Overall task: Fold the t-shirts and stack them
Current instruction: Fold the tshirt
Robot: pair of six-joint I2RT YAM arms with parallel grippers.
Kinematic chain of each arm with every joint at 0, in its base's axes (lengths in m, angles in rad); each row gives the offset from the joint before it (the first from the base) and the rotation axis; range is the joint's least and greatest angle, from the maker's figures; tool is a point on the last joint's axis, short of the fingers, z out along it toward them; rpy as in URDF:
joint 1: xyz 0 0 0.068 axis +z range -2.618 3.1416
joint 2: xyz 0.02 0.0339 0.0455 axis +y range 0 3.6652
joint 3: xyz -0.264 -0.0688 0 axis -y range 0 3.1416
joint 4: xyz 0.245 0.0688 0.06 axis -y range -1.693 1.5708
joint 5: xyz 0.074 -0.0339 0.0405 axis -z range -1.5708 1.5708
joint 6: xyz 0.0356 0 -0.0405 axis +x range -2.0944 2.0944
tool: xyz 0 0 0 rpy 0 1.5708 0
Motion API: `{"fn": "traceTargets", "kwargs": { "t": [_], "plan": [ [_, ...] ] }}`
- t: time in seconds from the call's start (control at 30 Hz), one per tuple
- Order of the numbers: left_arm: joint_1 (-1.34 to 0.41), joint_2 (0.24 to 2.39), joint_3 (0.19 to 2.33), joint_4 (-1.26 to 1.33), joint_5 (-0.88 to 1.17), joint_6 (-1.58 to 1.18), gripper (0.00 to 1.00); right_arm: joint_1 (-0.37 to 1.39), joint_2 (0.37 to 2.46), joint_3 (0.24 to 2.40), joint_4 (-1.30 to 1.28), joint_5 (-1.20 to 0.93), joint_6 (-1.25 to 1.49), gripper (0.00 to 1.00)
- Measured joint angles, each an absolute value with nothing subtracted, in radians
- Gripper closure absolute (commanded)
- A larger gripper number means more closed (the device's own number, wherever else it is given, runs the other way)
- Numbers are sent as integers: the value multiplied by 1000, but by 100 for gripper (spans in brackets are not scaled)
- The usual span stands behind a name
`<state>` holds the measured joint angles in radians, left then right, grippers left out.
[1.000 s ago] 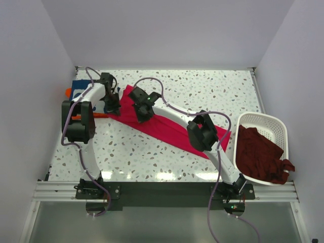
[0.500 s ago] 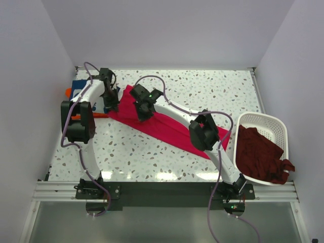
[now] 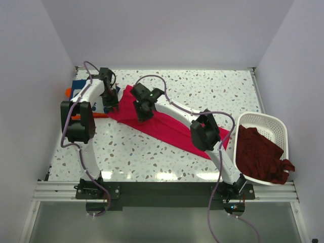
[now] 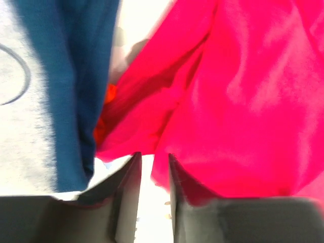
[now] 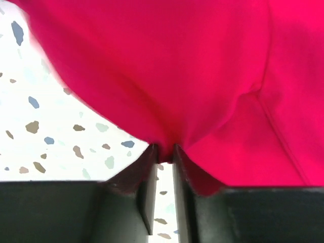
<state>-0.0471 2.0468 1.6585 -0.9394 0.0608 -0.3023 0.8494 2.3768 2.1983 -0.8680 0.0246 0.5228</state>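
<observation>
A bright crimson-pink t-shirt (image 3: 167,129) lies in a long diagonal band across the table. My left gripper (image 3: 109,105) hovers at its upper left end, beside a navy t-shirt (image 3: 78,87) with white print and an orange t-shirt (image 3: 69,92). In the left wrist view the left gripper (image 4: 152,157) stands slightly open, bare table showing in the gap and the pink t-shirt (image 4: 243,91) edge at its tips. My right gripper (image 5: 164,148) pinches a puckered fold of the pink t-shirt (image 5: 177,66) between its tips. Dark maroon t-shirts (image 3: 258,154) fill the basket.
The white laundry basket (image 3: 268,120) stands at the table's right edge, with maroon cloth hanging over its near rim. The navy t-shirt (image 4: 86,76) and the orange t-shirt (image 4: 101,129) lie stacked at the far left. White walls close in the table on three sides.
The left gripper has shifted slightly toward the back. Over the half second up to now both arms have barely moved.
</observation>
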Motion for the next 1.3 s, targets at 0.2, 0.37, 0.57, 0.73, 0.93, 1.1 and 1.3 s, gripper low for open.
{"fn": "traceTargets", "kwargs": {
  "t": [0.2,0.37,0.57,0.73,0.93,1.1,1.3],
  "plan": [
    [-49,2051,1682,-949,20,-294,39,846,2366,2192,-910,25,515,45],
    [-94,2081,1774,-957,-9,-295,31,813,2251,2075,-910,27,510,42],
    [-187,2137,1837,-963,47,-326,31,672,2031,1837,-863,17,485,42],
    [-194,2178,1801,-963,101,-365,31,518,1926,1662,-826,12,440,43],
    [-184,2195,1734,-951,149,-428,31,412,1878,1458,-784,10,381,44],
    [-184,2198,1737,-948,148,-458,31,366,1872,1329,-757,9,353,44],
    [-188,2225,1773,-963,138,-488,32,354,1872,1242,-731,9,337,44]
  ]
}}
